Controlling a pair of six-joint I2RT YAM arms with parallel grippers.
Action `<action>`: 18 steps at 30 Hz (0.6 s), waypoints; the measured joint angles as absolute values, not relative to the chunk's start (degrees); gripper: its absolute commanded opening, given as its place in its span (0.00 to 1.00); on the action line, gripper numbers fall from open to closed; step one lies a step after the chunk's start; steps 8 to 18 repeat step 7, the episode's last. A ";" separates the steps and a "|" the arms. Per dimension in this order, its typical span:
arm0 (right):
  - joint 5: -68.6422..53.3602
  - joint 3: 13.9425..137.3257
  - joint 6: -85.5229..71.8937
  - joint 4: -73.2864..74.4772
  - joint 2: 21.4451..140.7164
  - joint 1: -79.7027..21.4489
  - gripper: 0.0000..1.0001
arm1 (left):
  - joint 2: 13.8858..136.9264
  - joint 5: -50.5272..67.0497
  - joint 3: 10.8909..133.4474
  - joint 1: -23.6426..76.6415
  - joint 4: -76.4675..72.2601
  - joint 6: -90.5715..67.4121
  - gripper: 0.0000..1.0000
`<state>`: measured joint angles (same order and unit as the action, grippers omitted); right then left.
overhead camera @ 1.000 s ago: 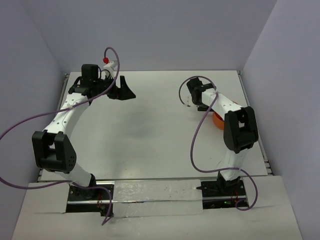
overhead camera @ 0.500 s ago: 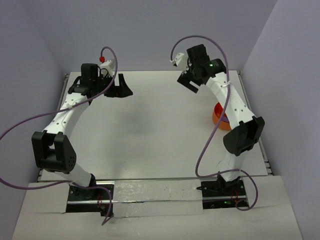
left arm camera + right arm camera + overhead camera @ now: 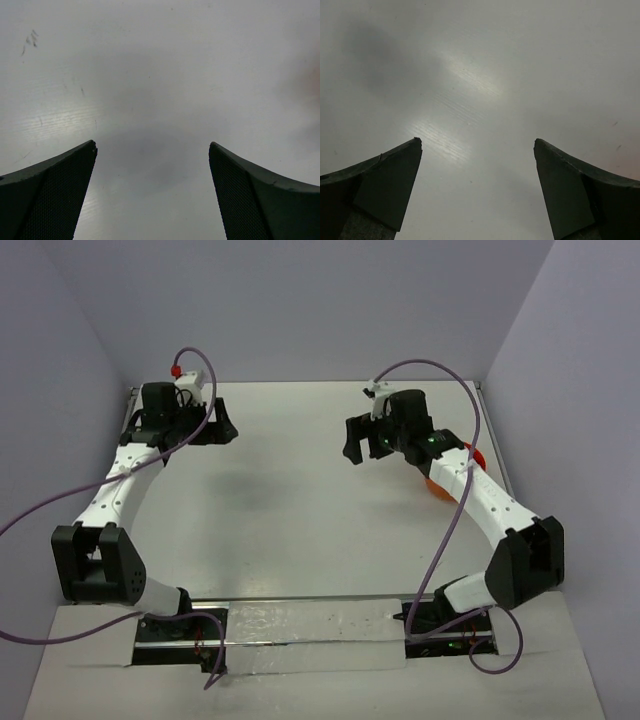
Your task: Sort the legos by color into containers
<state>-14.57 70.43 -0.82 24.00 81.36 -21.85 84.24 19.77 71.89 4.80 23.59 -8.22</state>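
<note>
My left gripper (image 3: 216,427) (image 3: 152,145) hangs open over the far left of the white table with only bare surface between its fingers. Right of the table's centre at the back, my right gripper (image 3: 356,446) (image 3: 477,141) is also open and empty, pointing left. The orange container (image 3: 437,486) shows only as a sliver behind the right forearm, near the right edge. No legos show in any view.
The white table (image 3: 300,510) is closed in by grey walls at the back and both sides. Purple cables (image 3: 447,530) loop off both arms. Both arm bases sit on the near ledge (image 3: 300,625).
The right arm left the orange container, rose to the back, then swung left over the table with its jaws now wide. The left gripper drew back to the left.
</note>
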 measured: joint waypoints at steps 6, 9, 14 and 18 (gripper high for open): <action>-11.95 64.74 -5.20 17.87 77.67 -22.88 1.00 | 81.29 17.61 65.80 4.51 22.91 -6.98 0.99; -11.35 64.73 -5.37 17.03 77.44 -22.90 1.00 | 81.18 17.44 65.47 4.51 22.88 -6.98 0.99; -11.35 64.73 -5.37 17.03 77.44 -22.90 1.00 | 81.18 17.44 65.47 4.51 22.88 -6.98 0.99; -11.35 64.73 -5.37 17.03 77.44 -22.90 1.00 | 81.18 17.44 65.47 4.51 22.88 -6.98 0.99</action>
